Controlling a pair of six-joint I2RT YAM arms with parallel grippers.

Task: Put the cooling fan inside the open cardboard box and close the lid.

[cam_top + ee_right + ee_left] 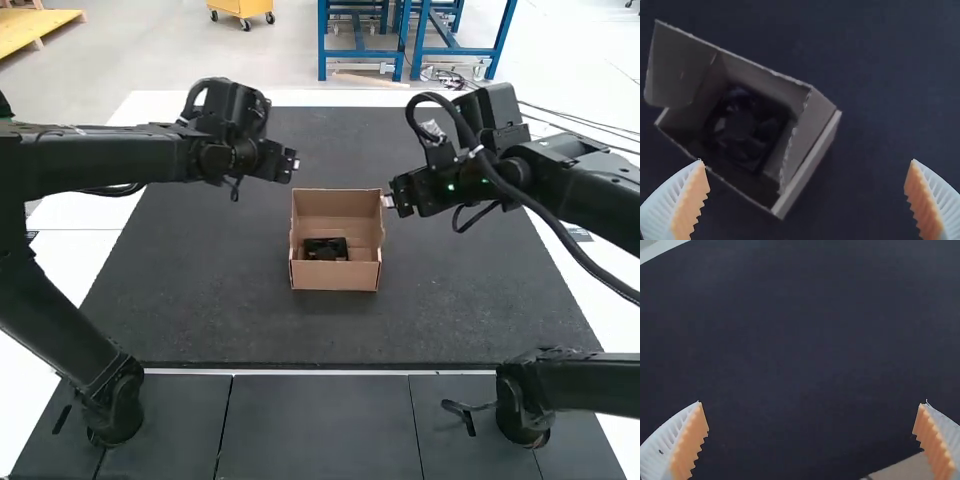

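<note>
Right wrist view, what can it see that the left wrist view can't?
The right wrist view adds the inside of the open brown cardboard box, with the black cooling fan lying in it. The left wrist view adds a pale strip of table past the black mat. Both share that mat, and each has its own gripper open wide: left gripper, right gripper, both white, ribbed and orange-padded.

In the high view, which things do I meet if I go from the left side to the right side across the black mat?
left gripper → cardboard box → right gripper
</note>
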